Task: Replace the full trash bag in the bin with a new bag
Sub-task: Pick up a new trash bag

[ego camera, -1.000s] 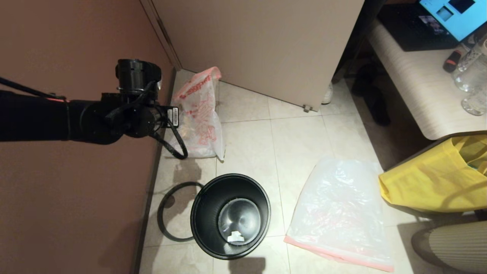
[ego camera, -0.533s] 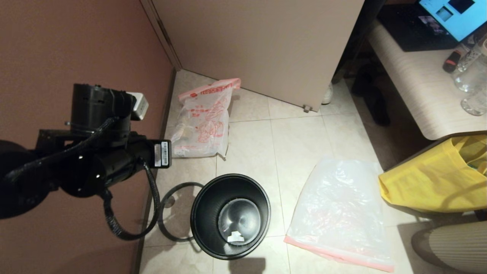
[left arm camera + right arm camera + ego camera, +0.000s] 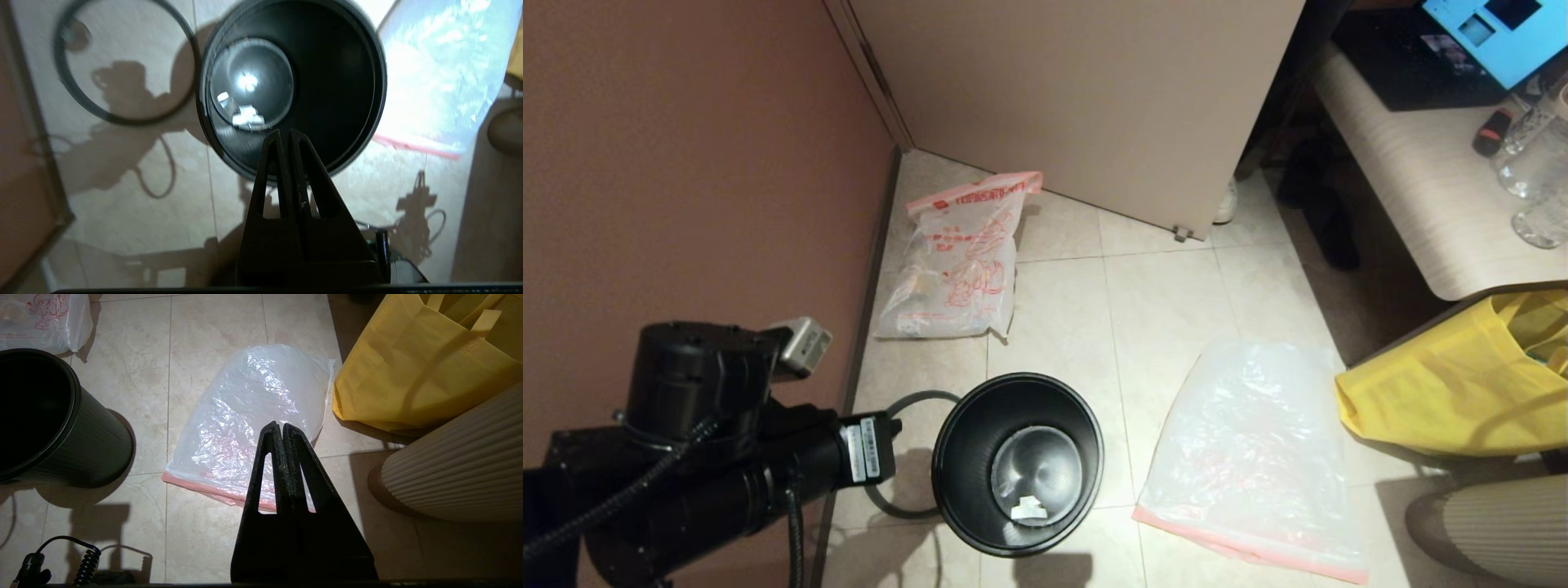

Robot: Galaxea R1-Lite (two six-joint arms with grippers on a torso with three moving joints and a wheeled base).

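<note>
Left hand now back from the full trash bag, closed, empty, above the bin.

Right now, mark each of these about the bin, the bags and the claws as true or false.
1. The printed full bag sits inside the bin. False: it lies on the floor by the wall, apart from the bin.
2. The grey ring lies on the floor beside the bin. True.
3. The clear new bag lines the bin. False: it lies flat on the tiles between the bin and the yellow bag.
4. The left claw is shut and holds nothing. True.
5. The right claw grips the new bag. False: it is shut on nothing, above the bag.
</note>
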